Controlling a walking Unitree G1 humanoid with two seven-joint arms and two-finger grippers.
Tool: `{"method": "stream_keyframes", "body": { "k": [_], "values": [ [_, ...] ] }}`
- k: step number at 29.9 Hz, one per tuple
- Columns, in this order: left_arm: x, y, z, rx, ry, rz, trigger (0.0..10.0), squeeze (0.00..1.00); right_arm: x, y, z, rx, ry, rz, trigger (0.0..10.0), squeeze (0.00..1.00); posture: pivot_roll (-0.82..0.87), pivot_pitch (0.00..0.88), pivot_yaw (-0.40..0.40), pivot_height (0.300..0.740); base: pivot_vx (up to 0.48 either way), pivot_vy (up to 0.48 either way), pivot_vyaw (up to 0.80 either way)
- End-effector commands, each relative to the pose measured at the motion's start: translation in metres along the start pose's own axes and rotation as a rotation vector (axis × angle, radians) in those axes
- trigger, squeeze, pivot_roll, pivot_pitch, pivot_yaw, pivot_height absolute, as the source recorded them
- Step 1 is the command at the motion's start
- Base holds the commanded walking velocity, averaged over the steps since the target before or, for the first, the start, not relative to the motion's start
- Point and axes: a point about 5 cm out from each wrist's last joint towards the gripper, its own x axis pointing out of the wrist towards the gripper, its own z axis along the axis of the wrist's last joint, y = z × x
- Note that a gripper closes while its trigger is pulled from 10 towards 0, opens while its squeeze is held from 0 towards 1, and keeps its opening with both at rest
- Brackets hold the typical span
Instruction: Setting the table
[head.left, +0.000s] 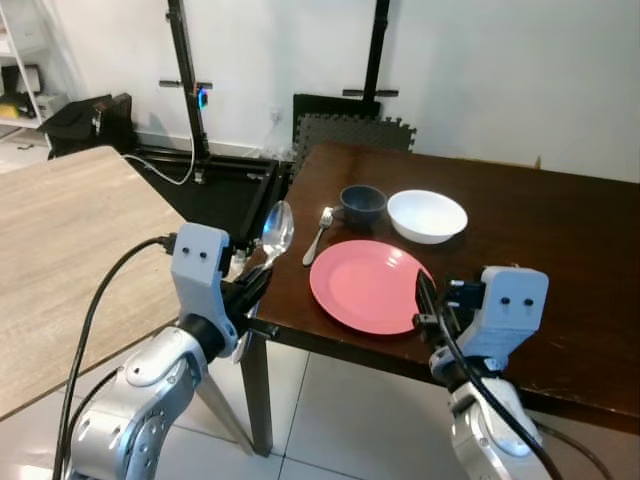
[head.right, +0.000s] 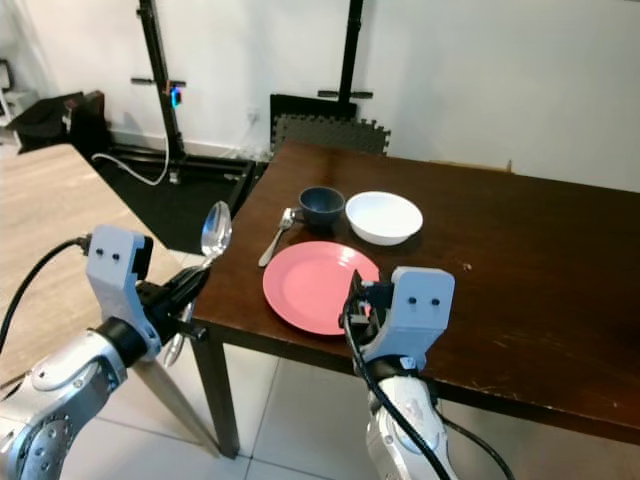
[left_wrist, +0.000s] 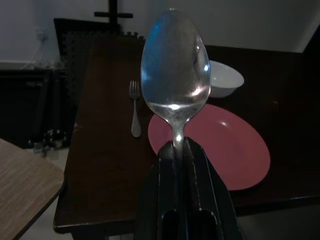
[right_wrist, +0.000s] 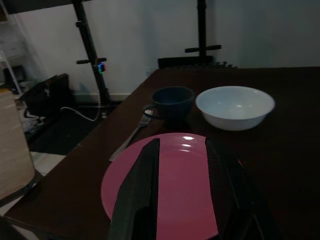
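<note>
Left gripper (head.left: 252, 283) is clamped on the spoon (head.left: 277, 231), bowl up, just off the table's (head.left: 560, 250) left edge; pink plate (head.left: 368, 285) lies to its right. Right gripper (right_wrist: 182, 170), fingers apart, hovers over the plate's near rim

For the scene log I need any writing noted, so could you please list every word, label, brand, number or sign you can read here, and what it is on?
None: there is no readable text.
The plate, bowl, cup, fork and table are plain.
The spoon held in the left gripper shows glare but no stamp.
The right gripper, over the plate, has unmarked fingers.
The stand's small light is a glow, not a sign.
</note>
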Motion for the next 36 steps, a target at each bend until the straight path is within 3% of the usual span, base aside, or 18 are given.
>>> {"method": "stream_keyframes", "body": {
  "k": [1, 36],
  "values": [
    [-0.0016, 0.0025, -0.0004, -0.008, 0.000, 0.016, 10.0, 0.00, -0.0010, 0.0000, -0.0022, 0.004, 0.007, 0.004, 10.0, 0.00, 0.05, 0.080, 0.029, 0.740, 0.000, 0.000, 0.00],
    [-0.0022, 0.0114, -0.0089, 0.030, 0.026, 0.100, 10.0, 0.00, -0.0008, 0.0055, -0.0082, 0.014, 0.029, 0.049, 10.0, 0.00, 0.06, 0.079, 0.024, 0.740, 0.000, 0.000, 0.75]
  ]
}}
